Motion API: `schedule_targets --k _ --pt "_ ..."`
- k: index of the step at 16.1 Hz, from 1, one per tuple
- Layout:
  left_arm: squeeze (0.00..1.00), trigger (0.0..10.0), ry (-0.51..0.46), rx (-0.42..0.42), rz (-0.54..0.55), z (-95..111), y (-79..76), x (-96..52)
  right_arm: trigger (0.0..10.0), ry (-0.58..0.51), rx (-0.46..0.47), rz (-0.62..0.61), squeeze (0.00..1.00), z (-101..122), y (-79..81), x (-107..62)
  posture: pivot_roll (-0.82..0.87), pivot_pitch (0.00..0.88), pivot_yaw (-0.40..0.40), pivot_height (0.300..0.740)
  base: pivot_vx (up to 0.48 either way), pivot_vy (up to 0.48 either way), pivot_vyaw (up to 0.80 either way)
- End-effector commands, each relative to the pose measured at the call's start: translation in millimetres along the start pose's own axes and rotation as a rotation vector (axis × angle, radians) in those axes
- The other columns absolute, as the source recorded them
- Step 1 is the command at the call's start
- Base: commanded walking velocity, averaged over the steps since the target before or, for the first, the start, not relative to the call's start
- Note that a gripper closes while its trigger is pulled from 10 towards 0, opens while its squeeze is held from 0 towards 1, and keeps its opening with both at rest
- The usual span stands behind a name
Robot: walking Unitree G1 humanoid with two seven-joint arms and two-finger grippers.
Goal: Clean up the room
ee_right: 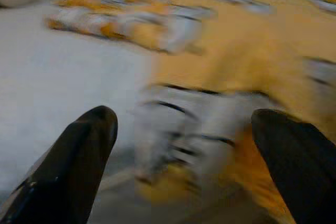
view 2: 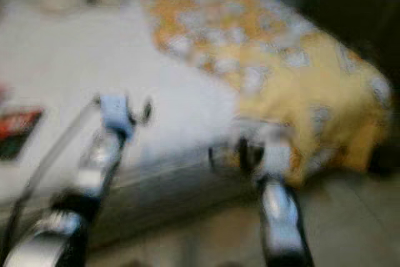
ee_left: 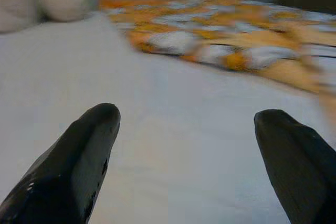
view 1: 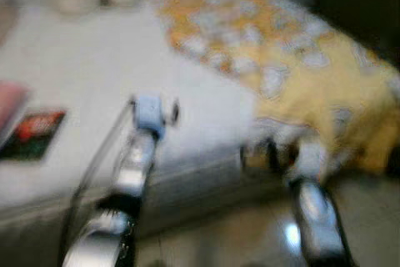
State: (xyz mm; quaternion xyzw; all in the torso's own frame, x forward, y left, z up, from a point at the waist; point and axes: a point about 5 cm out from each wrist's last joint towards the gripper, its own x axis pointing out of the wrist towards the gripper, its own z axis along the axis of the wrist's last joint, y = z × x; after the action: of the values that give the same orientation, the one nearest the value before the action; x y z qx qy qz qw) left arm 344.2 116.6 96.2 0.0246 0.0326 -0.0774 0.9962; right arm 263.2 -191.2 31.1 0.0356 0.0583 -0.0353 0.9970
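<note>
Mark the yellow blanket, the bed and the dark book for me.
blanket point(view 1: 300, 85): left eye view, middle of the yellow patterned cloth.
bed point(view 1: 100, 67): left eye view, bare white sheet.
book point(view 1: 34, 134): left eye view, middle of its dark red cover, near the bed's left edge.

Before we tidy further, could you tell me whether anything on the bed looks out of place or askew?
The yellow-and-orange blanket lies bunched on the bed's right side, and its corner spills over the mattress edge toward the floor near the right gripper. A dark red booklet lies loose on the white sheet. Blur hides finer detail.
</note>
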Motion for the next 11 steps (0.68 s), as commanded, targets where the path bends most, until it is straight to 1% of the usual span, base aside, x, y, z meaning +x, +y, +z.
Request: schedule_targets --k 1,3,4,6,7,8,11 --pt "0.0 10.0 -0.031 0.04 -0.02 8 1.1 4.2 10.0 -0.018 0.019 -0.003 0.0 4 2.2 2.0 0.0 0.0 0.051 0.74 0.0 0.0 -0.69" --pt "0.0 10.0 -0.031 0.047 -0.027 7 -1.3 4.9 10.0 -0.012 0.018 -0.01 0.0 2 0.0 -0.5 0.0 0.0 0.051 0.74 0.0 0.0 -0.68" --pt "0.0 10.0 -0.02 0.055 -0.033 3 -0.4 5.1 10.0 -0.006 0.008 -0.013 0.0 0 -1.1 -3.6 0.0 0.0 0.051 0.74 0.0 0.0 -0.68" --pt "0.0 10.0 -0.028 0.008 -0.05 1 1.9 3.4 10.0 -0.013 0.002 -0.012 0.0 0 -0.9 -4.3 0.0 0.0 0.053 0.74 0.0 0.0 -0.69" --pt "0.0 10.0 -0.019 0.004 -0.043 -1 3.4 3.2 10.0 -0.016 0.005 -0.012 0.0 0 -0.7 -4.3 0.0 0.0 0.053 0.736 0.45 0.0 -0.46" --pt "0.0 10.0 0.003 -0.012 -0.025 -5 4.7 2.9 10.0 -0.028 -0.005 -0.006 0.0 3 0.7 -2.8 -0.01 0.0 0.055 0.736 0.454 0.0 0.0" --pt "0.0 10.0 0.017 -0.017 -0.036 -10 1.5 1.2 10.0 -0.041 -0.012 0.015 0.0 10 5.4 4.4 -0.01 0.0 0.052 0.736 0.453 0.0 0.0"
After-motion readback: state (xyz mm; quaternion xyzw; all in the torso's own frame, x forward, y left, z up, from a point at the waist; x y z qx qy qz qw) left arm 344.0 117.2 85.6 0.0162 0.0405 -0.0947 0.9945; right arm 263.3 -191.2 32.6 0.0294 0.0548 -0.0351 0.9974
